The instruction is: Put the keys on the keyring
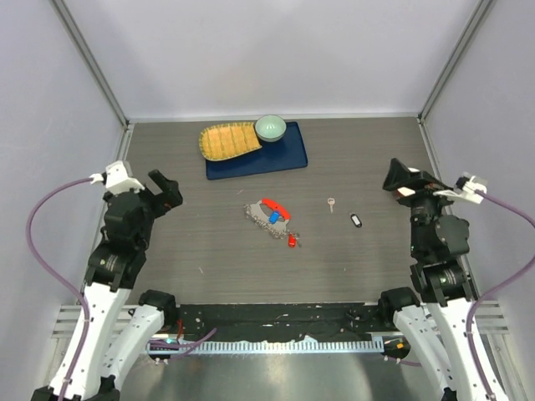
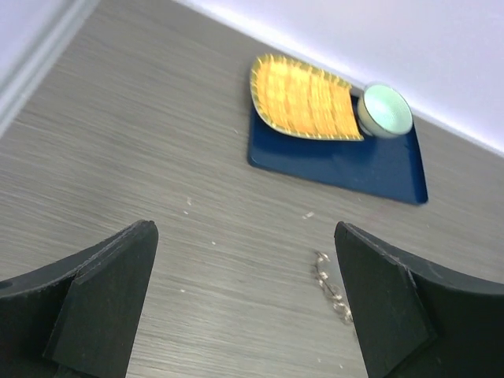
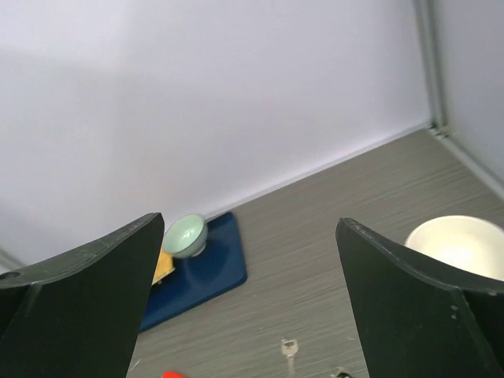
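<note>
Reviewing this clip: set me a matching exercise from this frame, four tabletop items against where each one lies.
Things:
1. green bowl
2. bare silver key
3. red-headed key
4. woven tray

Places:
a. right of the keyring, apart from it
b. over the far left corner of the blue mat
c. at the mat's far edge, right of the tray
d. at the keyring's near right end

Pairs: 1-c, 2-a, 3-d, 4-b.
</note>
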`<state>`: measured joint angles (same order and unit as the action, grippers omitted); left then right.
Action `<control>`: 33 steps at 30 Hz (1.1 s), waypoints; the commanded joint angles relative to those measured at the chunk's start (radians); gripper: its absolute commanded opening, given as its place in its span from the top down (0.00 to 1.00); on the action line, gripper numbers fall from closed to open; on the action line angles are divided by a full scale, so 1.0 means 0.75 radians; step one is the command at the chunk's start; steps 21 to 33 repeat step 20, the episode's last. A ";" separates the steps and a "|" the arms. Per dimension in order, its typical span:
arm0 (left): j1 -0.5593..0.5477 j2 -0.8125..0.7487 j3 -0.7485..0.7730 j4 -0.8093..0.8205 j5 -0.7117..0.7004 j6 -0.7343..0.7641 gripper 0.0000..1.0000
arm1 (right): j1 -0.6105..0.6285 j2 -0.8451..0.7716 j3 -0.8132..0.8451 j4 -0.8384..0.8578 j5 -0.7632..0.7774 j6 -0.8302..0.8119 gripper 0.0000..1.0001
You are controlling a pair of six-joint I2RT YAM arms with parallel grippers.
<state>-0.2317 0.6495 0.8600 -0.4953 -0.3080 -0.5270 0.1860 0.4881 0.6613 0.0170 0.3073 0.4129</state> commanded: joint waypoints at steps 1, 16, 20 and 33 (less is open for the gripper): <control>-0.006 -0.162 -0.001 0.028 -0.237 0.144 0.00 | 0.002 -0.092 0.088 -0.174 0.222 -0.192 0.02; -0.006 -0.469 -0.210 0.178 -0.225 0.208 0.00 | 0.004 -0.258 0.000 -0.221 0.247 -0.262 0.02; -0.006 -0.467 -0.212 0.176 -0.195 0.212 0.00 | 0.002 -0.250 -0.033 -0.207 0.214 -0.225 0.02; -0.006 -0.467 -0.212 0.176 -0.195 0.212 0.00 | 0.002 -0.250 -0.033 -0.207 0.214 -0.225 0.02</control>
